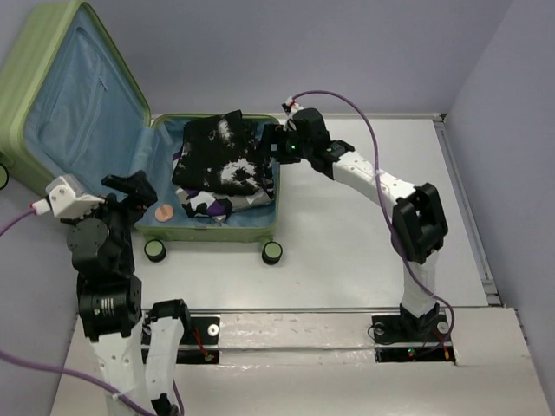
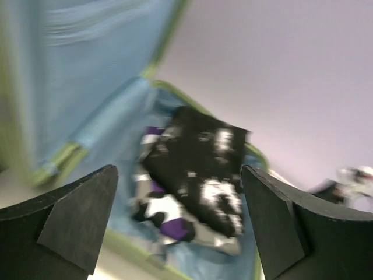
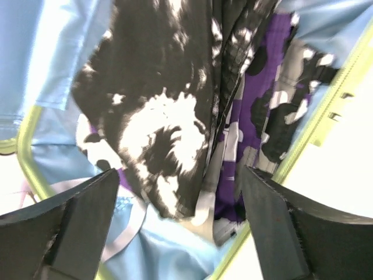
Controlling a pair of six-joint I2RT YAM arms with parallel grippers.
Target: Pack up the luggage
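Note:
The light-green luggage [image 1: 52, 52] lies open at the left, lid propped up, blue lining showing. Inside its base lies a folded black-and-white garment [image 1: 221, 156] on top of a purple, grey and white patterned one [image 1: 208, 204]. A small brown disc [image 1: 164, 211] lies on the lining at the near left. My right gripper [image 1: 270, 147] is open and empty, just above the right edge of the clothes [image 3: 169, 116]. My left gripper [image 1: 139, 186] is open and empty at the luggage's near left corner, apart from the clothes [image 2: 198, 169]; that view is blurred.
The luggage's black wheels with green hubs [image 1: 272, 252] rest on the white table [image 1: 347, 251] at its near side. A raised table rim [image 1: 464, 191] runs along the right. Purple cables [image 1: 364, 121] trail from both arms.

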